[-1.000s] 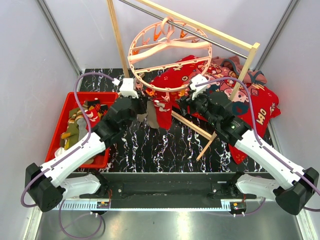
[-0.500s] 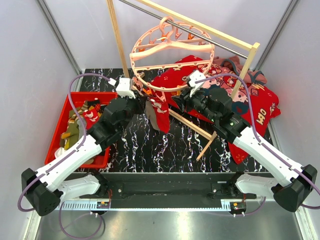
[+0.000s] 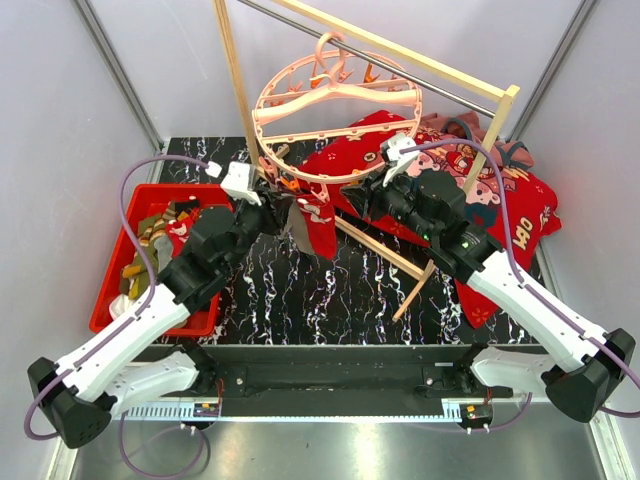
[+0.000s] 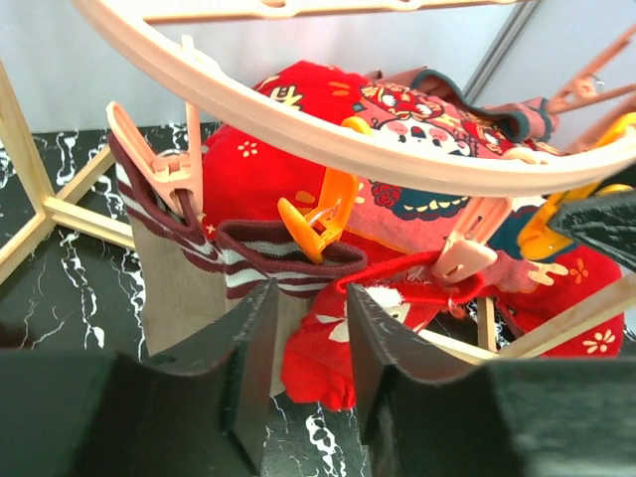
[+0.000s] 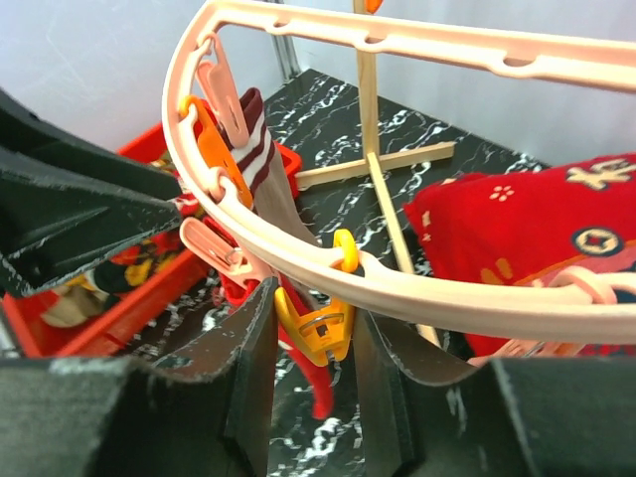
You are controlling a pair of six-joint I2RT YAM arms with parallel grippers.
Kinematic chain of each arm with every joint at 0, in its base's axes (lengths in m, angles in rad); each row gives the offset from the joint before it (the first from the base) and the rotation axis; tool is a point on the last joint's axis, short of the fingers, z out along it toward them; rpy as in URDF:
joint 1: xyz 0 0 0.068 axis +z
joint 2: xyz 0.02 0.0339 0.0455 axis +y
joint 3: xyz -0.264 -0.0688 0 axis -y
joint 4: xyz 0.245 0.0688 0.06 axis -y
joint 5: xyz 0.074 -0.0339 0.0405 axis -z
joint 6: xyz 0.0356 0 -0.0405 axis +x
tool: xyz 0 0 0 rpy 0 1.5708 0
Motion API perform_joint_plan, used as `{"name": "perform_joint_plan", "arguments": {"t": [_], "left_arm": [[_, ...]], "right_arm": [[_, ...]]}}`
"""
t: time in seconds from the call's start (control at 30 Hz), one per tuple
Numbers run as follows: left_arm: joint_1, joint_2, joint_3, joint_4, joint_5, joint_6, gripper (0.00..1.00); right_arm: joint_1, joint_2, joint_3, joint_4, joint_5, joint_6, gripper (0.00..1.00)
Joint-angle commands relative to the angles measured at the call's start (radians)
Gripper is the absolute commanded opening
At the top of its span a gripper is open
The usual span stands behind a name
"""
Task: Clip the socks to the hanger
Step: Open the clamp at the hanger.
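Observation:
The salmon-pink ring hanger (image 3: 335,120) hangs from the rail. Two socks hang from its near rim. A grey-taupe sock (image 4: 179,288) with a striped cuff is held by a pink clip (image 4: 159,169) and an orange clip (image 4: 316,221). A red sock (image 4: 318,348) hangs from another pink clip (image 4: 462,253). My left gripper (image 4: 316,343) is open just in front of the red sock and holds nothing. In the top view it (image 3: 268,195) sits left of the socks (image 3: 310,225). My right gripper (image 5: 313,348) is shut on a yellow clip (image 5: 320,323) under the ring (image 5: 437,293).
A red tray (image 3: 115,300) with several loose socks (image 3: 150,245) lies at the left. A big red printed cloth (image 3: 500,200) covers the back right. The pale wooden rack has a post (image 3: 235,80) by the hanger and a base bar (image 3: 385,255) across the marble table.
My right gripper's jaws have closed onto the yellow clip. My left gripper's jaws have widened and that arm has drawn back leftward. The hanger has swung slightly.

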Motion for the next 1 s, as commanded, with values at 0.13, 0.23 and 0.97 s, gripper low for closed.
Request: {"name": "perform_joint_plan", "arguments": {"t": [0.13, 0.23, 0.97], "left_arm": [[0.006, -0.093, 0.001, -0.038, -0.073, 0.046, 0.48], [0.008, -0.113, -0.002, -0.081, -0.115, 0.043, 0.53], [0.555, 0.114, 0.147, -0.512, -0.086, -0.038, 0.89]], "right_arm": [[-0.005, 0.011, 0.070, -0.030, 0.038, 0.288, 0.00], [-0.005, 0.024, 0.067, -0.040, 0.048, 0.359, 0.00], [-0.004, 0.044, 0.044, -0.034, 0.093, 0.363, 0.00]]}}
